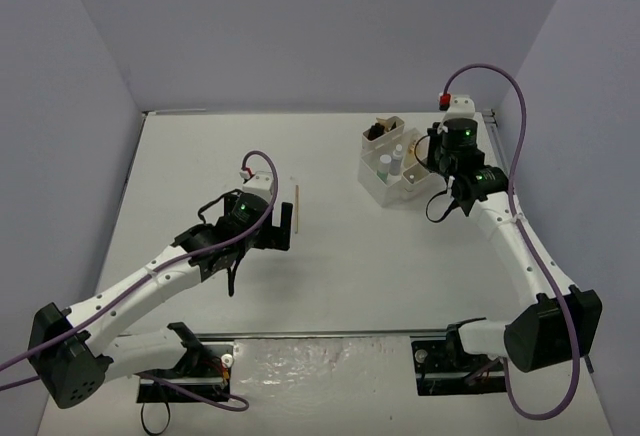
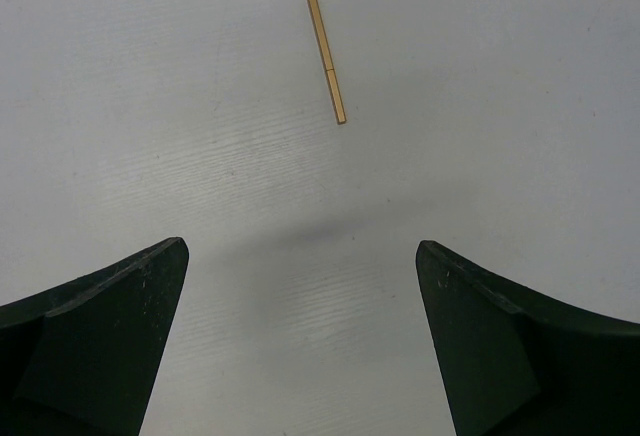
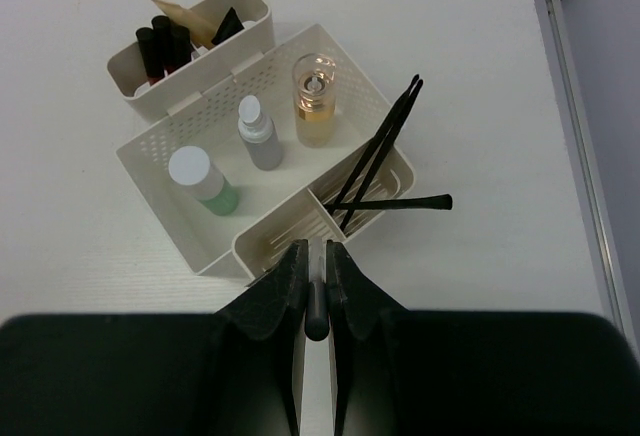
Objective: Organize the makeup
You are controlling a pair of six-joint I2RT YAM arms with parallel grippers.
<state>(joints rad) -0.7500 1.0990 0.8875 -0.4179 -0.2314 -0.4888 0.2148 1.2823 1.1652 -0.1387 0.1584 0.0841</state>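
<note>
A thin tan pencil point(image 1: 297, 206) lies alone on the table, just beyond my left gripper point(image 1: 278, 232). In the left wrist view the pencil point(image 2: 325, 51) is ahead of the wide-open left gripper point(image 2: 302, 246), which holds nothing. My right gripper point(image 3: 316, 251) is shut on a thin white pencil with a dark grey end point(image 3: 316, 311), right above the front compartment of the white box point(image 3: 150, 171). In that box stand an amber bottle point(image 3: 317, 101), a grey bottle point(image 3: 258, 134) and a green bottle with a white cap point(image 3: 203, 181). Three black brushes point(image 3: 375, 156) lean in the front compartment.
A smaller white bin point(image 3: 245, 16) with black tubes point(image 3: 160, 41) and tan pieces sits against the box's far side. The box point(image 1: 385, 191) stands at the table's back right, near the metal rail at the right edge point(image 3: 575, 106).
</note>
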